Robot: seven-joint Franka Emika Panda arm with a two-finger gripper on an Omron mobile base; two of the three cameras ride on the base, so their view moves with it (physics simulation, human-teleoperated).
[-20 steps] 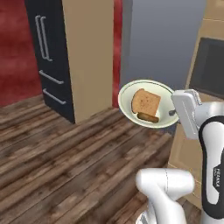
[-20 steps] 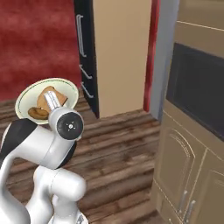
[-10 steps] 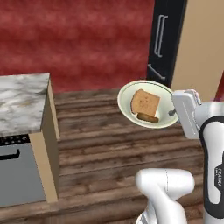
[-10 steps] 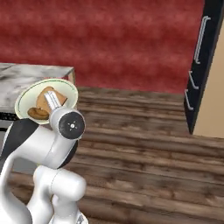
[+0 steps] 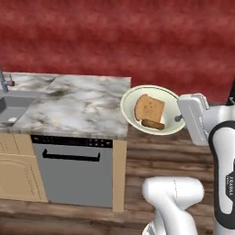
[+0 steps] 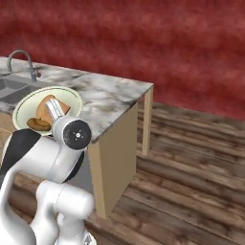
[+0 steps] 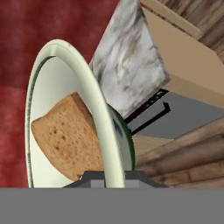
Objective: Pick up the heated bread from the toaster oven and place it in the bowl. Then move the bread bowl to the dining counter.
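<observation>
The pale cream-green bowl (image 5: 137, 98) hangs in the air, tipped toward the cameras, just off the right edge of the marble dining counter (image 5: 78, 105). The heated bread (image 5: 149, 108), an orange-brown slice, lies inside it. My gripper (image 5: 180, 118) is shut on the bowl's right rim. From the right base view the bowl (image 6: 28, 106) with the bread (image 6: 47, 107) sits in front of the counter (image 6: 112, 95), gripper (image 6: 58, 111) on its rim. The hand view shows the rim (image 7: 98, 109) edge-on, the bread (image 7: 63, 135) behind it, gripper (image 7: 109, 176) clamped at the bottom. The toaster oven is out of view.
A sink (image 5: 8, 109) with a faucet (image 6: 21, 58) is set in the counter's left part. A grey dishwasher front (image 5: 73, 172) sits under the counter. Wooden floor (image 6: 191, 162) and a red wall (image 5: 137, 41) lie beyond.
The whole scene has swept sideways as the base turned: the tall cabinets are gone and the marble counter has come into view. The bowl with bread stays in the gripper.
</observation>
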